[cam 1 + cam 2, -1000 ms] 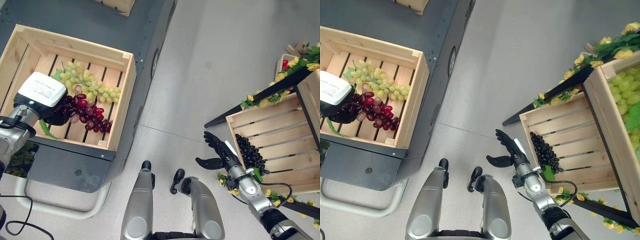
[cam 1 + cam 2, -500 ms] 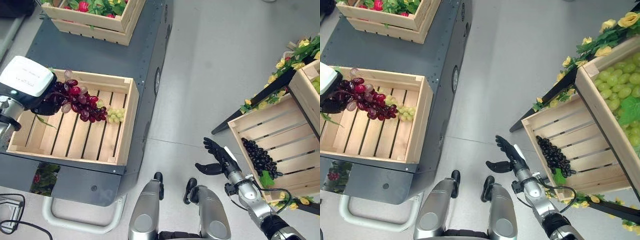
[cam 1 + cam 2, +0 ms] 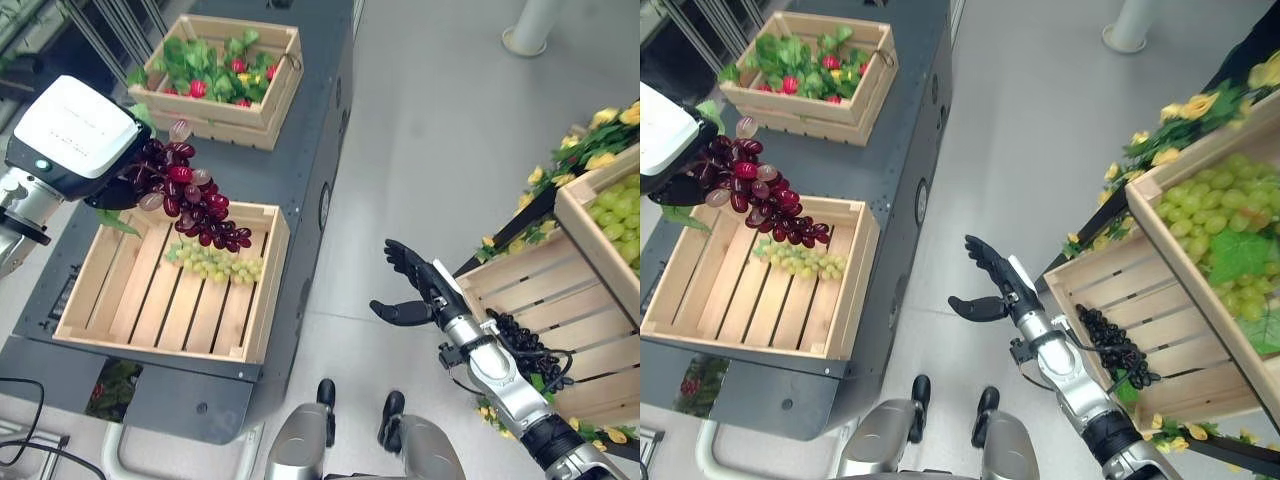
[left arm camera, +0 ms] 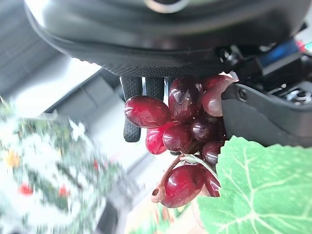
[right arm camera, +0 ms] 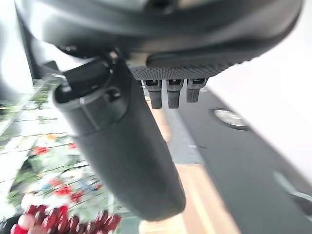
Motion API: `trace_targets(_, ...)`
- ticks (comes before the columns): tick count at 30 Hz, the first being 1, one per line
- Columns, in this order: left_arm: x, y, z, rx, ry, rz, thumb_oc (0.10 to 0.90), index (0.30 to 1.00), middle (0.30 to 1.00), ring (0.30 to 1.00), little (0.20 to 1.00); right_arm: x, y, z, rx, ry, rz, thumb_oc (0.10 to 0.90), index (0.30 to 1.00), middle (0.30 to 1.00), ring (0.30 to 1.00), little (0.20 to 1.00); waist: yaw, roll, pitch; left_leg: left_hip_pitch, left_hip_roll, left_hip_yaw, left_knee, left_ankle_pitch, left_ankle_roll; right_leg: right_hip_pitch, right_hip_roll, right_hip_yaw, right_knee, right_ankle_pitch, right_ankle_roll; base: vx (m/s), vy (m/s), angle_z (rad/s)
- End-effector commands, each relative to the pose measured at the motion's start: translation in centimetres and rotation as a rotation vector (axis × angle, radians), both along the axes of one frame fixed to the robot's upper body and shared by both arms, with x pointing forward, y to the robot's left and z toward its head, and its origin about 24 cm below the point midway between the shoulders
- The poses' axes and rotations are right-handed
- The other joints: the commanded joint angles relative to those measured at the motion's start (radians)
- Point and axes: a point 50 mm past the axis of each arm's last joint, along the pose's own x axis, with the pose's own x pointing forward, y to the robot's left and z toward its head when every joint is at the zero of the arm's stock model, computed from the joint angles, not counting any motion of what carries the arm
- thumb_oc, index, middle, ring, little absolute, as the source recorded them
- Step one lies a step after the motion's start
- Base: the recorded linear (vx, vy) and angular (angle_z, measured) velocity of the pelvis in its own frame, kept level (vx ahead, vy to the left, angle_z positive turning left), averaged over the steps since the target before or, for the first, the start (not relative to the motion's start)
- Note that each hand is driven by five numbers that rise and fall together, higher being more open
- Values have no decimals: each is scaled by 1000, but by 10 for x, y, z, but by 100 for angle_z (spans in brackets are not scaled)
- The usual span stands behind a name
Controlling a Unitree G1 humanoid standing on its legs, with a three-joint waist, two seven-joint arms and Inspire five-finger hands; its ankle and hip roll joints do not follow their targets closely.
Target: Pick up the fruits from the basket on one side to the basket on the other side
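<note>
A bunch of dark red grapes (image 3: 190, 195) is gripped by the left hand (image 3: 112, 190), raised above the slatted wooden crate (image 3: 90, 325) holding green grapes (image 3: 213, 263). The right hand (image 3: 418, 295) is held spread and empty beside a pale wooden crate (image 3: 520, 275) of black grapes (image 3: 528, 347).

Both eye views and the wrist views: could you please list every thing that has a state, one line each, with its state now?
Left hand: shut on the red grapes.
Red grapes: lifted, hanging above the left crate.
Left crate: holds green grapes lying on its slats.
Right hand: open, empty, over the floor.
Black grapes: lying in the lower right crate.
Far crate: filled with leaves and red fruit.
</note>
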Motion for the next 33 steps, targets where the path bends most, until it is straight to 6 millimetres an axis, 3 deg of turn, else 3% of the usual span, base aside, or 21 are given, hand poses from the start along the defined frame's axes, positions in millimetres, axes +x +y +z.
trace_targets(1, -9, -7, 64, -92, -333, -91, 400, 300, 300, 300, 300, 5, 14, 31, 101, -61, 153, 800, 900, 900, 900, 900, -7, 49, -214, 86, -78, -45, -138, 2, 6, 75, 10, 9, -99, 50, 5, 37, -107, 1)
trace_targets(7, 11, -55, 86, -108, -376, -283, 400, 300, 300, 300, 300, 23, 40, 59, 218, -14, 312, 800, 900, 900, 900, 900, -2, 40, -270, 115, -72, -63, -236, 55, -17, 124, 32, 2, -218, 98, 1, 29, -100, 0)
trace_targets(15, 25, -109, 101, -83, -413, -438, 400, 300, 300, 300, 300, 44, 59, 87, 456, 99, 414, 800, 900, 900, 900, 900, -20, 34, -308, 100, -70, -77, -250, 66, -30, 123, 43, 12, -248, 115, -4, 3, -58, 4)
trace_targets(21, 33, -130, 104, -75, -413, -509, 400, 300, 300, 300, 300, 60, 64, 115, 515, 59, 375, 800, 900, 900, 900, 900, -35, 33, -334, 113, -61, -52, -250, 60, -33, 128, 44, 19, -248, 112, -7, 13, -16, -3)
trace_targets(27, 38, -149, 107, -62, -391, -566, 400, 300, 300, 300, 300, 77, 50, 142, 514, 12, 292, 800, 900, 900, 900, 900, -46, 31, -354, 127, -59, -41, -250, 52, -35, 138, 44, 25, -248, 108, -8, 13, -18, -14)
trace_targets(33, 44, -163, 106, -59, -363, -611, 400, 300, 300, 300, 300, 85, 47, 153, 552, 32, 302, 800, 900, 900, 900, 900, -50, 32, -365, 139, -60, -36, -250, 49, -35, 148, 39, 25, -248, 107, -7, 0, -2, -1)
